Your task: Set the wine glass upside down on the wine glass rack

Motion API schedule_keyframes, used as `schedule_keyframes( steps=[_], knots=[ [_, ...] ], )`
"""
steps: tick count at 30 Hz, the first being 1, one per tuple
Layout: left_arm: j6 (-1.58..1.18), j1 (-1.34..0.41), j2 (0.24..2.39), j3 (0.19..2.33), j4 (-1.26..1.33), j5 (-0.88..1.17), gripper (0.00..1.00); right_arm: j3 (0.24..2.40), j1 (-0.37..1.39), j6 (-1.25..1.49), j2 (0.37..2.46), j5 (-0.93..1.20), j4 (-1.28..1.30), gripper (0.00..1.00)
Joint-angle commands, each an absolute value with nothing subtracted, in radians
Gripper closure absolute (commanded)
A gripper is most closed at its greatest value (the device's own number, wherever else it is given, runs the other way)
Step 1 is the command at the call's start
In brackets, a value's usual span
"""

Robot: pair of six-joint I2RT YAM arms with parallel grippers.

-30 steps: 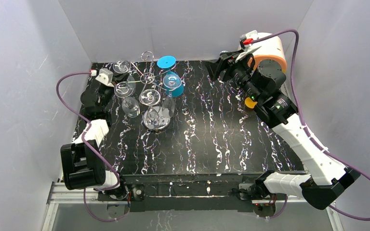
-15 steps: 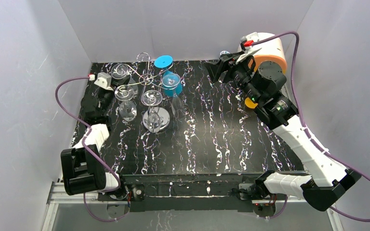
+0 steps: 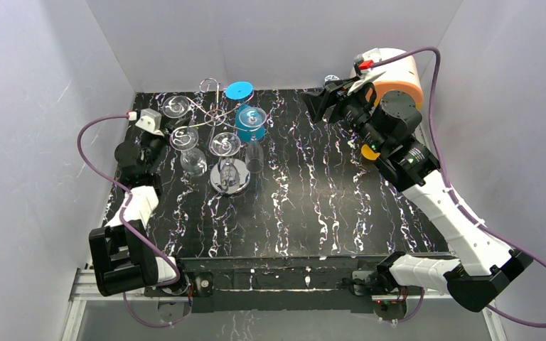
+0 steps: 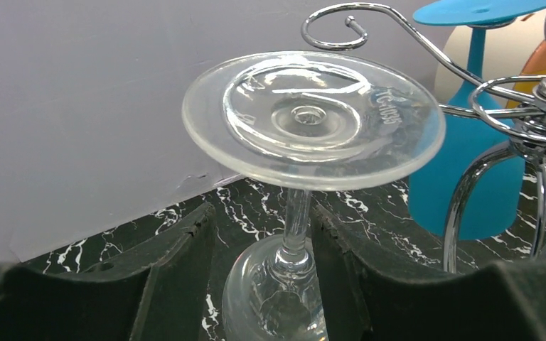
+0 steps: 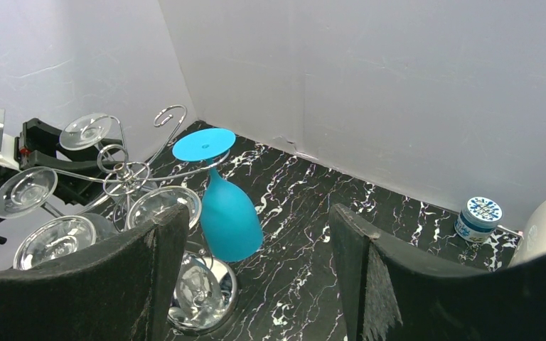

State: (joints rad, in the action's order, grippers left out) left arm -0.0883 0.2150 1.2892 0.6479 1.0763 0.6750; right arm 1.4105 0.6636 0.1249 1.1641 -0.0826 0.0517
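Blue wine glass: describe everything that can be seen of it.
The blue wine glass is opaque, matte and one bright blue all over. It hangs upside down, with the flat round foot on top, a thin stem below it and the bowl's mouth facing the table. It leans slightly, its stem caught in a wire arm of the rack, on the rack's far right side in the top view. Whether its rim touches the table cannot be told.
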Motion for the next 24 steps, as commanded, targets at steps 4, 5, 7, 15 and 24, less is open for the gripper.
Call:
schedule_keyframes(
  steps=[4, 5, 7, 15, 24],
  knots=[
    [-0.082, 0.234, 1.256, 0.702, 1.058, 0.793, 0.49, 1.420, 0.669, 0.120, 1.142, -0.085, 0.009, 0.20],
    [-0.088, 0.239, 1.254, 0.707, 1.055, 0.793, 0.49, 1.420, 0.669, 0.120, 1.142, -0.087, 0.008, 0.20],
    [-0.109, 0.254, 1.253, 0.720, 1.051, 0.811, 0.49, 1.419, 0.670, 0.118, 1.141, -0.087, 0.008, 0.20],
    [-0.208, 0.304, 1.280, 0.813, 0.967, 1.063, 0.55, 1.437, 0.669, 0.116, 1.157, -0.083, 0.008, 0.20],
    [-0.164, 0.389, 1.224, 0.853, 0.796, 1.180, 0.55, 1.459, 0.669, 0.114, 1.176, -0.091, 0.015, 0.20]
  ],
)
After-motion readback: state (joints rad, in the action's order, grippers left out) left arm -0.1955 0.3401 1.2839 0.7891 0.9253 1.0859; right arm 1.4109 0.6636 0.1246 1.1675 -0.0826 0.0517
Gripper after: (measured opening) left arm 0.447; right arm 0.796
